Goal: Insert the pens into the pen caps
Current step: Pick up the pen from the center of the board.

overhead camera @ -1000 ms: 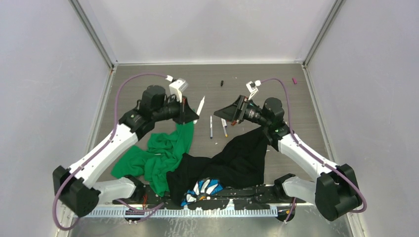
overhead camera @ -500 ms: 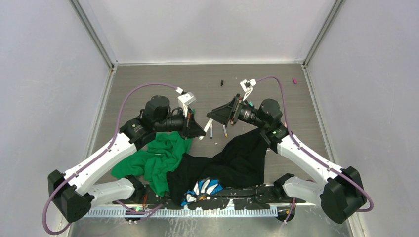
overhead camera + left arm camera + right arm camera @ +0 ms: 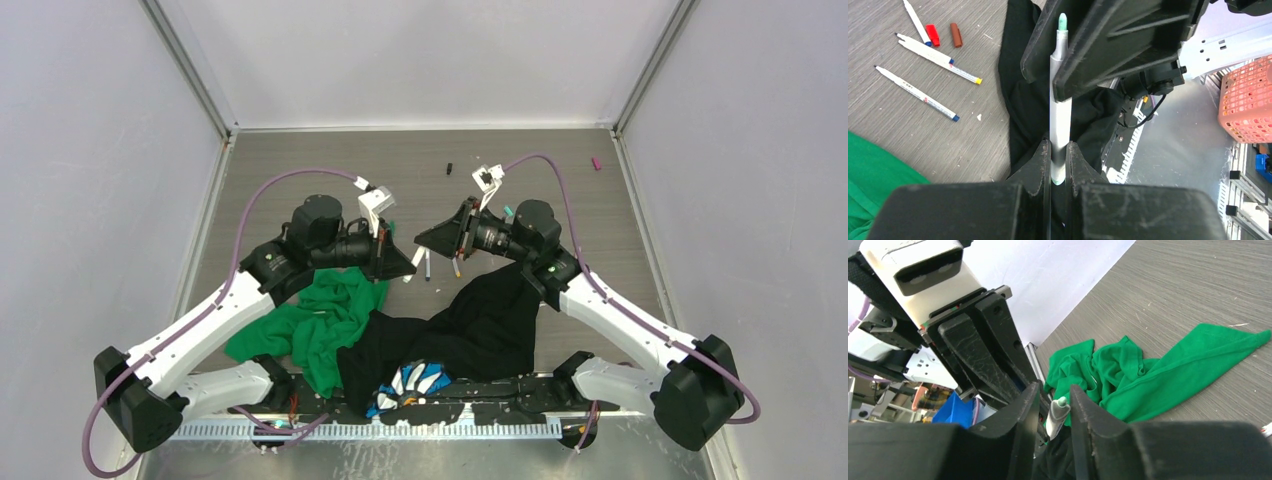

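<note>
Over the middle of the table (image 3: 300,160), the left gripper (image 3: 1058,146) is clamped tight on the lower end of a white pen (image 3: 1061,107) with a pale green tip. The right gripper (image 3: 1054,390) has that tip between its narrowed fingers, but I cannot tell whether they pinch it. Several loose pens (image 3: 918,94) lie on the table below, beside a red cap (image 3: 933,35) and a brown cap (image 3: 956,35). Their barrels carry small print, too fine to read. A black cloth (image 3: 490,320) lies nearer.
</note>
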